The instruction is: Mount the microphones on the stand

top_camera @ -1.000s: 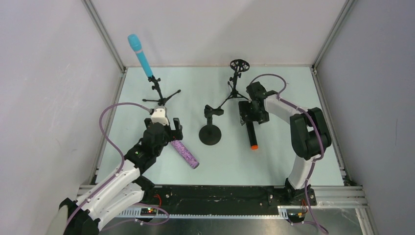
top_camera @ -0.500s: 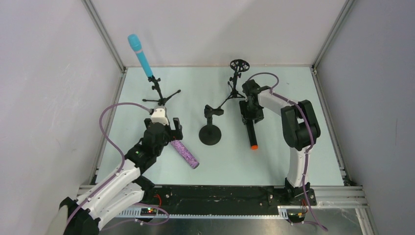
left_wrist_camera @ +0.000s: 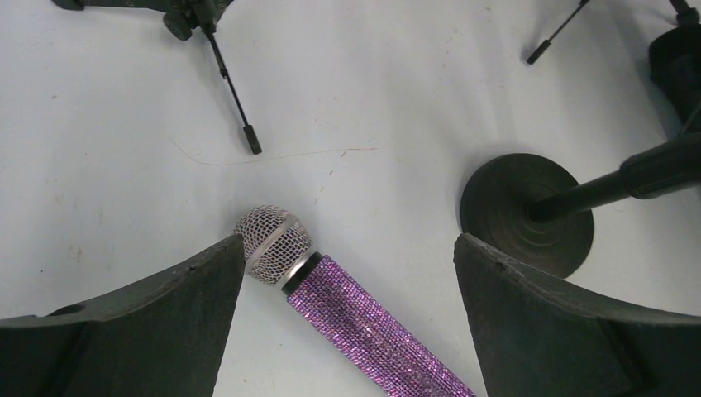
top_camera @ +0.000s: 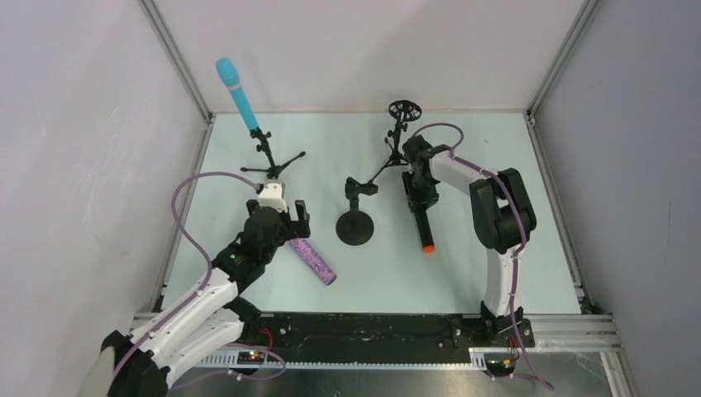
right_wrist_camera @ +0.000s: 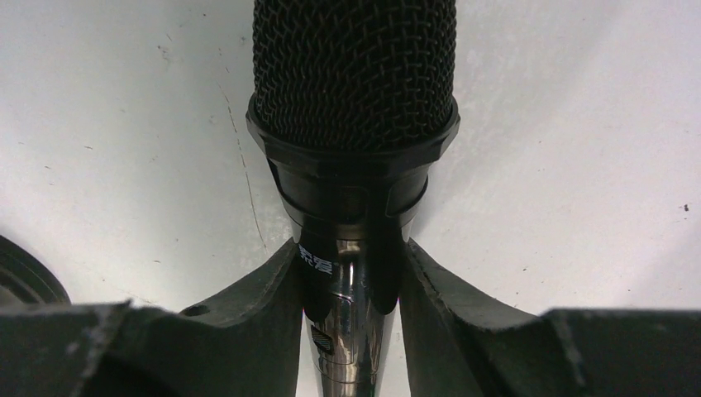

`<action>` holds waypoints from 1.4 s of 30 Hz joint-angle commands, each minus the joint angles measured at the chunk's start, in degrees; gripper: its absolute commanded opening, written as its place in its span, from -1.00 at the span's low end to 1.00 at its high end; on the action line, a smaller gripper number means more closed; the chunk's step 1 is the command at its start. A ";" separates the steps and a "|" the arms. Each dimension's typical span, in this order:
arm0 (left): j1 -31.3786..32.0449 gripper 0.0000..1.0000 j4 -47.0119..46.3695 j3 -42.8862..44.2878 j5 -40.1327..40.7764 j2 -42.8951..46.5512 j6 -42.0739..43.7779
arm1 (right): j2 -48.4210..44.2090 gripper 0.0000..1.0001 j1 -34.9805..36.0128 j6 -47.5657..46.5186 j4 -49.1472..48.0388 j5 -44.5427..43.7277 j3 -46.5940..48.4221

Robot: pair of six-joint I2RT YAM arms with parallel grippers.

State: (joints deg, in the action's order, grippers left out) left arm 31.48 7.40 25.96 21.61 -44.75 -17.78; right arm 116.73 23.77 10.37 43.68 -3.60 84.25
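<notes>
Tiny white print [right_wrist_camera: 313,259] on the black microphone [right_wrist_camera: 354,165] handle, just below its collar, illegible.

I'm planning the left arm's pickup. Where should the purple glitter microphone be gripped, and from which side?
Grip the purple glitter microphone on its handle just behind the silver mesh head, coming down from above, fingers across its width. It lies flat on the table, so only its long sides are free, and the open left hand hovers over that end.

From up here I see my left gripper [top_camera: 279,222] over the head of the purple microphone [top_camera: 314,260], which lies on the table [top_camera: 331,132]. My right gripper [top_camera: 417,194] sits on the black microphone [top_camera: 425,225]. The turquoise microphone [top_camera: 237,93] leans in its tripod stand [top_camera: 266,157].
</notes>
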 commanded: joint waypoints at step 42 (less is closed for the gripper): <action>0.16 0.99 -7.07 10.10 -10.60 2.61 2.40 | -48.13 -1.00 0.15 -7.50 -18.59 12.32 -10.83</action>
State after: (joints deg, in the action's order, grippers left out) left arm 31.48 2.48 33.34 11.75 -42.09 -15.00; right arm 76.79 23.94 4.14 36.67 4.34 78.06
